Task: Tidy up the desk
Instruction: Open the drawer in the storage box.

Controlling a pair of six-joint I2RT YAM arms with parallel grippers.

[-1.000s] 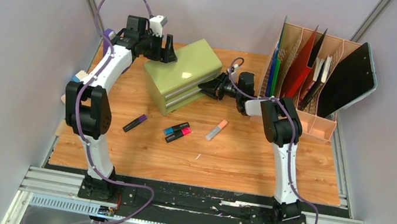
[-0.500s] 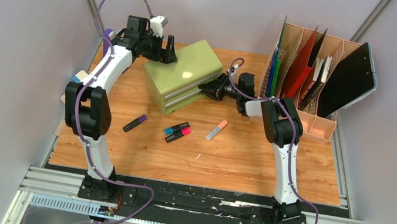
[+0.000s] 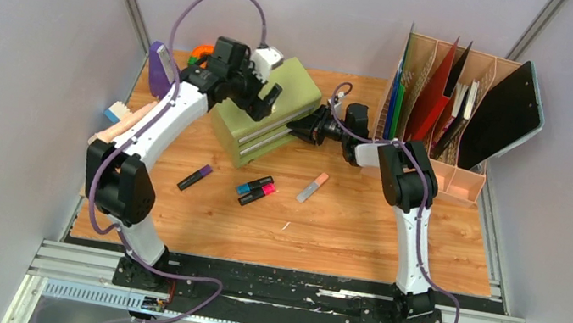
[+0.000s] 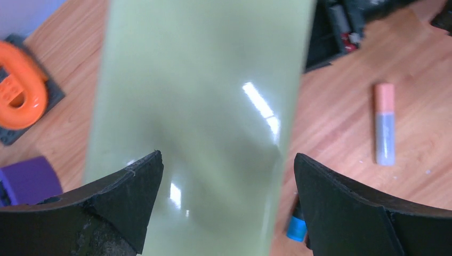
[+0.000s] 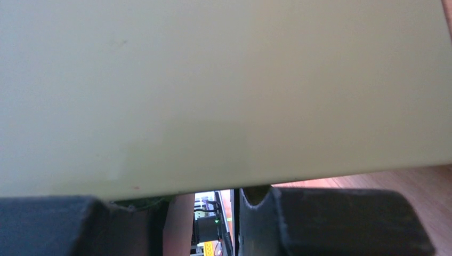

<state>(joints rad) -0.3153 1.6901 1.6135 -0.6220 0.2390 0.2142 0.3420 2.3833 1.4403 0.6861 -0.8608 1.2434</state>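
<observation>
**A:** Where do we find the left hand (image 3: 264,102)?

**B:** Above the top of the olive-green drawer chest (image 3: 298,86); its fingers (image 4: 128,184) stand wide apart over the lid and hold nothing.

**A:** And the right hand (image 3: 303,126)?

**B:** At the chest's right side, its tip against the chest as far as we can see from above; its wrist view is filled by the chest's pale face, with only a narrow gap between the fingers (image 5: 330,221); whether it grips anything we cannot tell.

**A:** Where is the desk (image 3: 358,232)?

**B:** Under the chest, spreading out from it on every side; the chest sits askew on it.

**A:** What lies around the chest?

**B:** On its near side we see a purple marker (image 3: 195,177), then a blue-capped marker (image 3: 255,183) and a pink-capped marker (image 3: 258,196) lying side by side, then a peach marker (image 3: 313,187); to the chest's right stands a file rack (image 3: 464,184) with folders; beyond its far left corner are an orange piece (image 4: 18,90) and a purple piece (image 3: 162,67).
</observation>
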